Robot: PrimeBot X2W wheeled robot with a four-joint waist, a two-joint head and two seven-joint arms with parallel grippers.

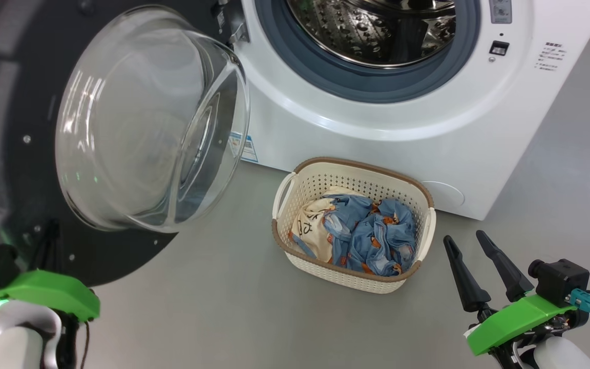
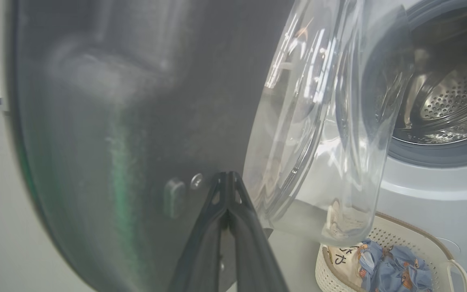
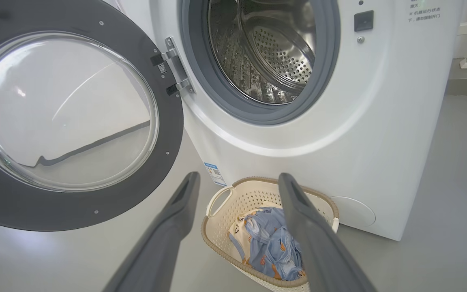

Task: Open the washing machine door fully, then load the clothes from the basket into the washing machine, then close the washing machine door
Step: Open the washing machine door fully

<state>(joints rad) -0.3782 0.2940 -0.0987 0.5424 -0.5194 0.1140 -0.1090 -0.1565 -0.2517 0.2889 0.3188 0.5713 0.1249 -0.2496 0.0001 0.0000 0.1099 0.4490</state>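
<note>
The washing machine door (image 1: 146, 128) stands swung wide at the left of the washing machine (image 1: 377, 143), so opening looks done. The clothes (image 1: 372, 230) lie bundled in the basket (image 1: 336, 274) on the floor just before the machine, so loading and closing remain. The left gripper (image 2: 227, 182), fingers pressed together on nothing, points at the door's dark inner face, while the right gripper (image 1: 463, 237), spread wide and empty, hovers further out from the machine over bare floor, clear of the bulging glass.
</note>
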